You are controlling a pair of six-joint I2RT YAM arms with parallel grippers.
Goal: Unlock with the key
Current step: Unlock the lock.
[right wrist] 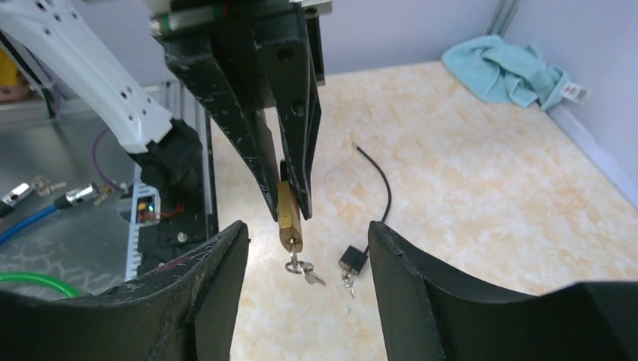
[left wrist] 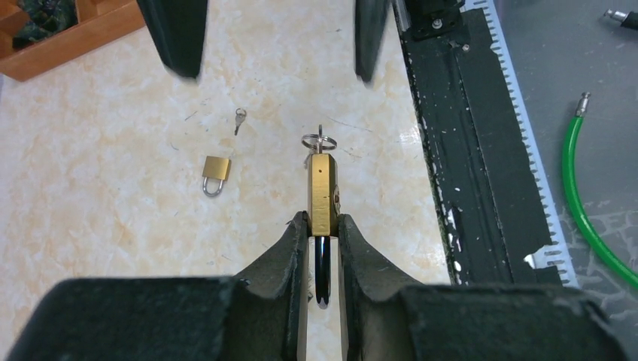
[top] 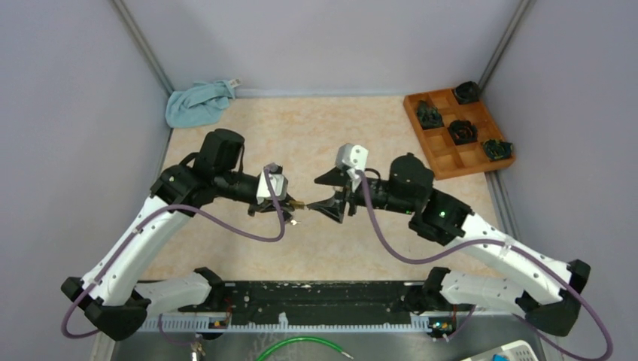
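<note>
My left gripper (left wrist: 322,226) is shut on a brass padlock (left wrist: 321,192) and holds it off the table by its body, the dark shackle lying back between the fingers. A key (right wrist: 295,256) sits in the padlock's free end, and a ring (left wrist: 318,140) with a second key hangs from it. In the right wrist view the padlock (right wrist: 289,218) and its key lie between the spread fingers of my right gripper (right wrist: 307,229), which is open and touches nothing. From above, both grippers meet at mid-table, the left gripper (top: 282,201) facing the right gripper (top: 331,194).
A small brass padlock (left wrist: 216,170) and a loose key (left wrist: 239,119) lie on the table. A black padlock (right wrist: 353,259) with keys and a thin black cable lies nearby. A wooden tray (top: 459,131) stands at the back right, a teal cloth (top: 197,103) at the back left.
</note>
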